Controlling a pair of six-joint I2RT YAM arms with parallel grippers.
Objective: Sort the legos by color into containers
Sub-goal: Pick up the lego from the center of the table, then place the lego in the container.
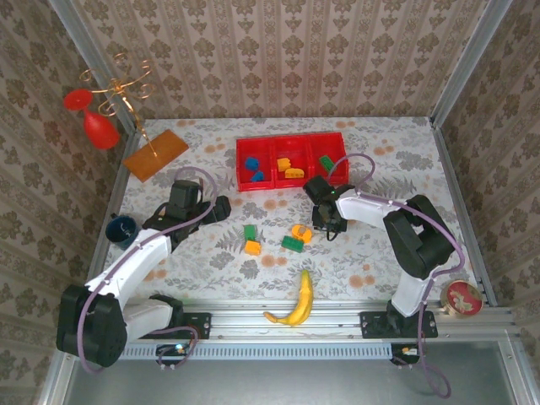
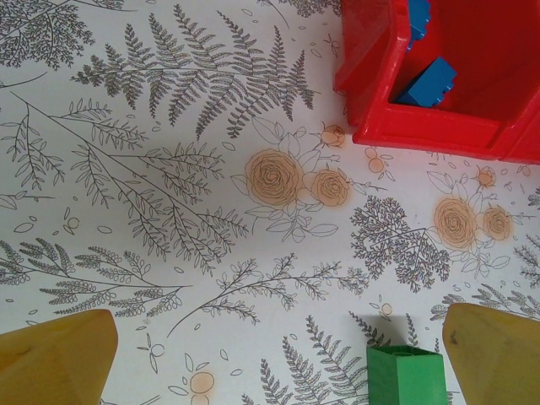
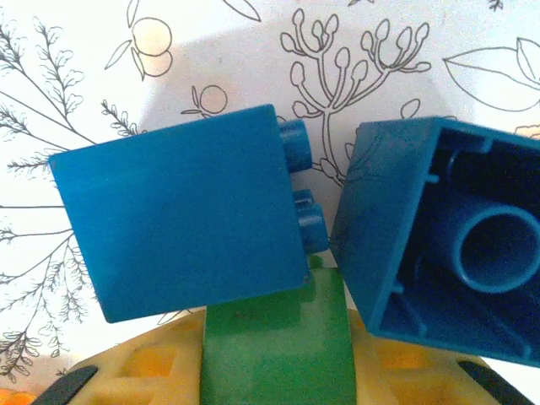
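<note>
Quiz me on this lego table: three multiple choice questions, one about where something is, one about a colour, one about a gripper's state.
1. Where does the banana lie?
A) hanging on the wall
B) on the table, between the two arms' bases
C) on top of an arm

2. What colour are the bricks in the left compartment of the tray?
A) green
B) orange
C) blue

3. How is the left gripper?
A) open
B) shut on a blue brick
C) shut on a cup

Answers:
1 B: the top view shows it by the near rail, between the bases.
2 C: both bricks there are blue.
3 A: its fingers stand wide apart in the left wrist view.
</note>
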